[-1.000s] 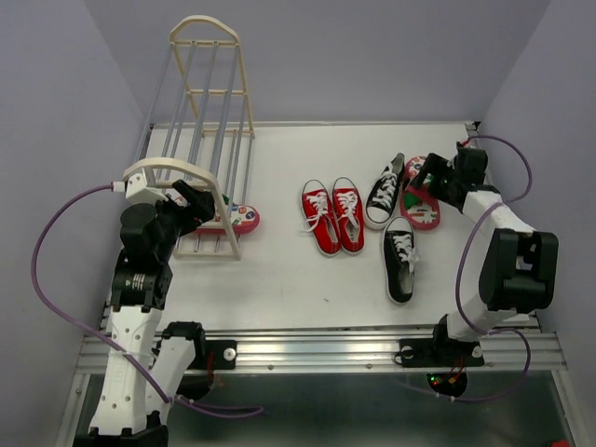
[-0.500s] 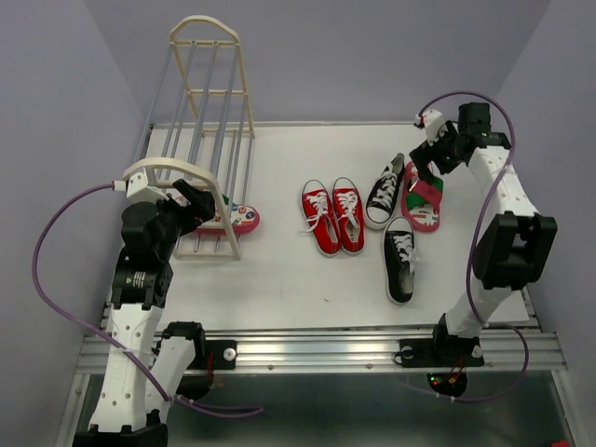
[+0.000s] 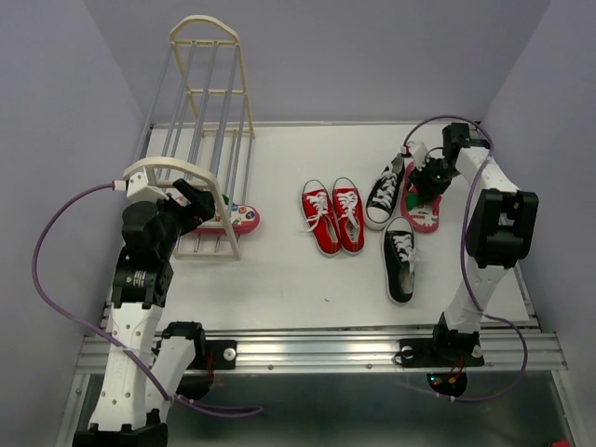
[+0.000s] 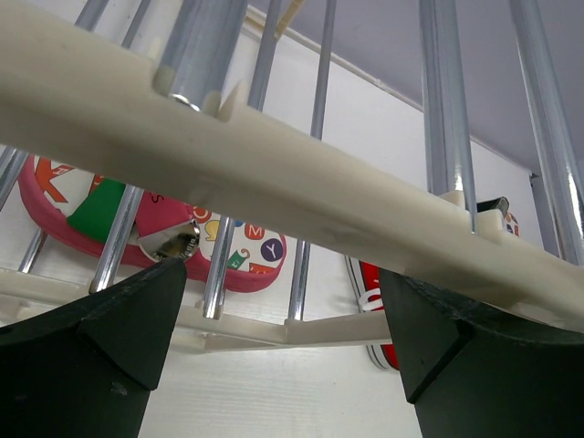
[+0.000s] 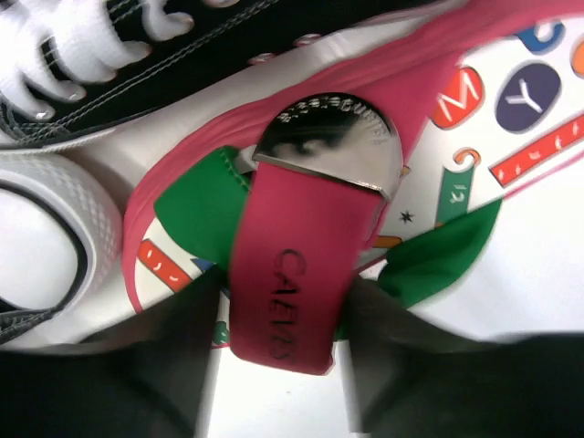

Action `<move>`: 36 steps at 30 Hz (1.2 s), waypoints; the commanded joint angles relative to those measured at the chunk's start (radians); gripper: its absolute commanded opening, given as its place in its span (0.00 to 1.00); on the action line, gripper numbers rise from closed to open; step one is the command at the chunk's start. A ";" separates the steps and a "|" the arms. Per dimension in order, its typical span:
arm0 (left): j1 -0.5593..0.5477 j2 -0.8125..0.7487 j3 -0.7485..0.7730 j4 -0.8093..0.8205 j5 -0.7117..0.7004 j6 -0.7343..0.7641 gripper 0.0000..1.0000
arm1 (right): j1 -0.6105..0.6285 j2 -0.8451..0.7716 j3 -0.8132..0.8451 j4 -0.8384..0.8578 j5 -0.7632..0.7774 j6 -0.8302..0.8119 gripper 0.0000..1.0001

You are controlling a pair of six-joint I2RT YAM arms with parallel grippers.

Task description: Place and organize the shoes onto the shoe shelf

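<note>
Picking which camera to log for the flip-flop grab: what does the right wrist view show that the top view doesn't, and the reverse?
Only the right wrist view: the lettering on the pink strap and the metal badge above it.
Only the top view: the shelf, the red sneakers, the second flip-flop at the shelf's foot, the left gripper and the near black sneaker.
Both: the right-hand flip-flop under the right gripper, and the far black sneaker beside it.
</note>
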 commanded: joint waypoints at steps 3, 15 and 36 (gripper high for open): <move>0.002 -0.009 -0.007 0.027 -0.006 0.005 0.99 | 0.010 -0.093 -0.072 0.150 0.079 0.158 0.22; 0.002 -0.035 -0.010 0.027 -0.015 -0.003 0.99 | 0.010 -0.354 -0.119 0.460 0.306 0.654 0.01; 0.004 -0.044 -0.015 0.020 -0.013 -0.003 0.99 | 0.010 -0.166 -0.178 0.403 0.698 1.727 0.27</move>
